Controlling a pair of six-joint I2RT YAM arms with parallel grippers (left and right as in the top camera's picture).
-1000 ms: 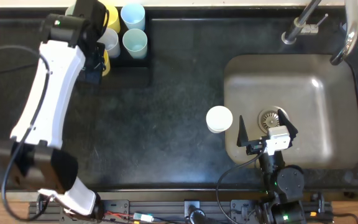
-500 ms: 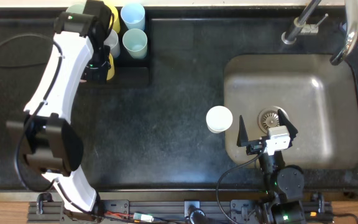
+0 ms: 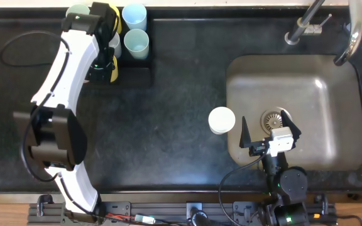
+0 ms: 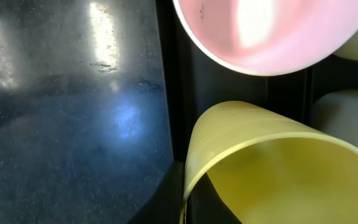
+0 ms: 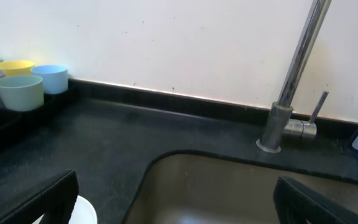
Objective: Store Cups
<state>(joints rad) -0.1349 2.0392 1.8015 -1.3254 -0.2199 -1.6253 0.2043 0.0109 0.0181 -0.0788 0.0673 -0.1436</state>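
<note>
A black cup tray [image 3: 134, 72] stands at the back left of the counter, holding a blue cup [image 3: 134, 15], a teal cup [image 3: 136, 42], a yellow cup [image 3: 113, 17] and a grey cup [image 3: 112, 40]. My left gripper [image 3: 102, 66] is at the tray's left end, shut on another yellow cup [image 4: 272, 168] that tilts over the tray's edge. A pink cup [image 4: 272, 31] and a pale cup [image 4: 347, 112] sit close behind it. A white cup [image 3: 222, 120] stands upside down by the sink's left rim. My right gripper [image 3: 266, 125] hangs open beside it, holding nothing.
The steel sink [image 3: 332, 81] fills the right side, with a drain [image 3: 273, 118] and a tap [image 5: 291, 93] at the back. A pale green cup [image 3: 77, 10] shows behind the left arm. Bare dark counter [image 3: 168, 138] lies between tray and sink.
My left arm has swung right and its wrist has shifted a little right along the tray's left end with the yellow cup. The right arm and white cup have not moved.
</note>
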